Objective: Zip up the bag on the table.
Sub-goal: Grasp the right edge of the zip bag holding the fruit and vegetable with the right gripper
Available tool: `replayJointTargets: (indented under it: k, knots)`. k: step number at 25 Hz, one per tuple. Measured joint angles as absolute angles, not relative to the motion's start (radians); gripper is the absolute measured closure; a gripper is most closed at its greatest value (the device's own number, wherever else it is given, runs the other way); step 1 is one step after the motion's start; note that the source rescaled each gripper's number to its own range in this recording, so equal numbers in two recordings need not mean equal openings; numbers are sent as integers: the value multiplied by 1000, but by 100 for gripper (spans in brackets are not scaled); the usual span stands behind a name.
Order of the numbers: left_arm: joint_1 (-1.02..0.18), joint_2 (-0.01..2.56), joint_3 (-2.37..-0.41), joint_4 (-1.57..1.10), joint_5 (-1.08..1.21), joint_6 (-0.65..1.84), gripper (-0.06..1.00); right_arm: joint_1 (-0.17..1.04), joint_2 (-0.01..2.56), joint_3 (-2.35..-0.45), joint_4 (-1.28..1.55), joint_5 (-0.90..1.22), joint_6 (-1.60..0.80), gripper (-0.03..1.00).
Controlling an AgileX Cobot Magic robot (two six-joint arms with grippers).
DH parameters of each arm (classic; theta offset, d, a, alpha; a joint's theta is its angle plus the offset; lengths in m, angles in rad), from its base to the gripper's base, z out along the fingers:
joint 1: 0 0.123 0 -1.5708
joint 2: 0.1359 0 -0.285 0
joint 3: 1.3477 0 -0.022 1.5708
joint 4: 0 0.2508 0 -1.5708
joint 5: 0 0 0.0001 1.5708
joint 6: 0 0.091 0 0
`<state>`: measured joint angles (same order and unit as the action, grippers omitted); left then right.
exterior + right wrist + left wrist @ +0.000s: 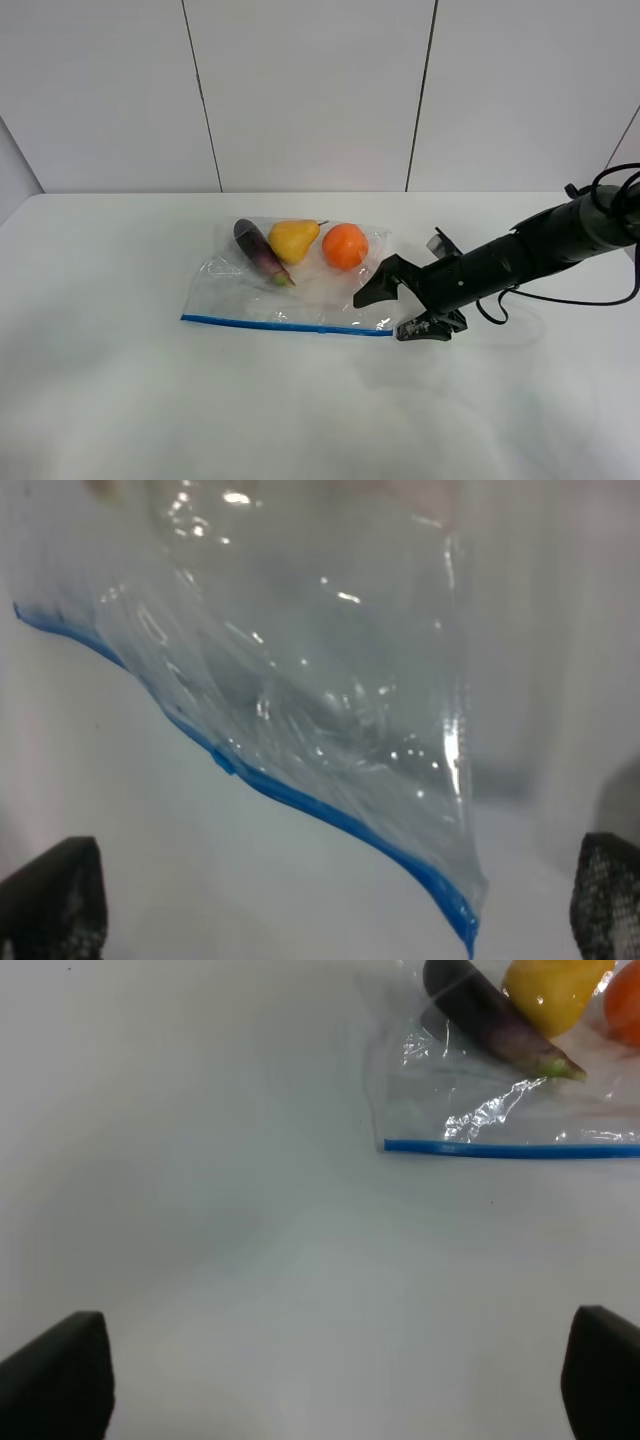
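Poised with right gripper spread wide and empty at one end of the blue strip on the bag, next likely pinching there and running the seal shut.

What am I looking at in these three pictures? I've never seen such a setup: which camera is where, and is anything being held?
This is a two-armed robot working at a white table. The wide picture comes from a camera mounted high, off the arms. The other two come from a camera on each wrist, looking out between the fingers. On the table lies a clear plastic bag with a blue strip along one edge. Inside it are an eggplant, a yellow pear and an orange. The black arm in the wide view is the right one. The right end effector stands open at the bag's corner, gripping nothing. The left end effector, seen only in its wrist view, is open over the table, holding nothing.
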<state>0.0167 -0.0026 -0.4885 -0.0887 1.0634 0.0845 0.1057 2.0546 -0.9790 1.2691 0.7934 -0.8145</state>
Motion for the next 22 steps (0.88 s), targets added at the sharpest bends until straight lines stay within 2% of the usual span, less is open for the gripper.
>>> replayJointTargets:
  k: [17,22]
  knots:
    - [17,-3,-489,-89,1063,84,-6,106,2055,-979,1316,784,-870,-3]
    - [17,-3,-489,-89,1063,84,-6,146,2055,-979,1316,777,-877,-3]
